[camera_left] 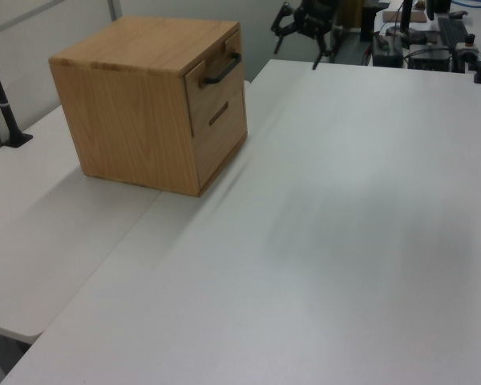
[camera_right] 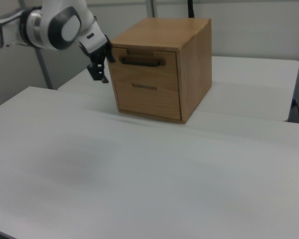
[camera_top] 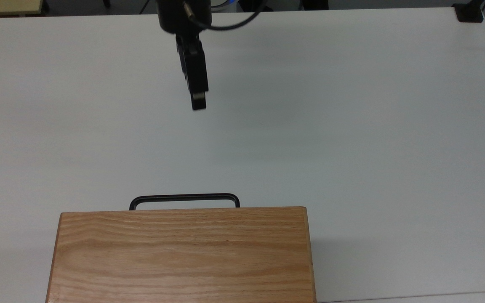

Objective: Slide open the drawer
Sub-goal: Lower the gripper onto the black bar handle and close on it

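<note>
Drawer [camera_right: 144,72] sits closed in the top half of an oak box casing [camera_right: 194,64], its front panel flush with the casing's face and its thin black bar handle [camera_right: 140,61] running level across the upper part of the panel. In the left view the same drawer [camera_left: 216,96] faces the left view's right, with the handle [camera_left: 222,70] standing off the wood. In the top view the handle [camera_top: 184,197] juts past the casing's grained top [camera_top: 183,256]. Below the drawer is a second front with a narrow dark slot [camera_right: 144,86]. The casing [camera_left: 136,120] stands upright on a white table [camera_top: 352,126], near the top view's bottom edge and toward the top view's left. The gripper [camera_top: 199,105] hangs over bare tabletop well apart from the handle, toward the top view's upper edge and roughly in line with the handle's span, its tips pointing toward the casing. In the left view the gripper [camera_left: 298,40] shows two dark fingers spread apart with nothing between them, out beyond the drawer front. In the right view the gripper [camera_right: 100,77] hangs at the right view's left of the casing, at about the drawer's height, on the end of the white arm [camera_right: 60,25]; it does not touch the handle. A black cable [camera_top: 234,25] loops off the wrist.
</note>
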Motion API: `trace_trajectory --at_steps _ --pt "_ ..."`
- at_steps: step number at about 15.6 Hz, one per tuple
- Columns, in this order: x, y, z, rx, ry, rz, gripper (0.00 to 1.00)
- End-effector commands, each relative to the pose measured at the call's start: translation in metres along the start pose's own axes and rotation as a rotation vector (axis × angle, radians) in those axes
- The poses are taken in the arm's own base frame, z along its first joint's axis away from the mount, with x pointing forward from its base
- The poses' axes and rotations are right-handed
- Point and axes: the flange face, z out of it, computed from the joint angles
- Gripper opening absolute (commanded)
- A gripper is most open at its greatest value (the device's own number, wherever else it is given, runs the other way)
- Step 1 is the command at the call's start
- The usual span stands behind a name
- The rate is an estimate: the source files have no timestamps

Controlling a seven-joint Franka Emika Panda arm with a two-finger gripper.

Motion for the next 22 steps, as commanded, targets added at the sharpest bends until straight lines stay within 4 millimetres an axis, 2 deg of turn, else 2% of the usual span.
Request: trace_trajectory --at_steps 1,4,6,8,9,10,14,17,20,22 --pt "-0.006 -0.024 0.022 0.176 0.017 0.075 0.96" --pt "-0.005 -0.033 0.046 0.283 0.033 0.108 0.94" --pt "-0.003 -0.036 0.064 0.347 0.045 0.115 0.84" --pt "0.0 -0.038 0.077 0.411 0.057 0.124 0.8" --pt "0.0 -0.039 0.082 0.443 0.062 0.128 0.71" --pt "0.002 -0.039 0.087 0.473 0.069 0.131 0.67" --pt "0.007 -0.044 0.106 0.553 0.081 0.156 0.66" --pt "0.01 -0.049 0.112 0.572 0.079 0.185 0.55" --pt "0.01 -0.049 0.113 0.572 0.079 0.186 0.35" --pt "0.009 -0.049 0.118 0.568 0.078 0.185 0.31"
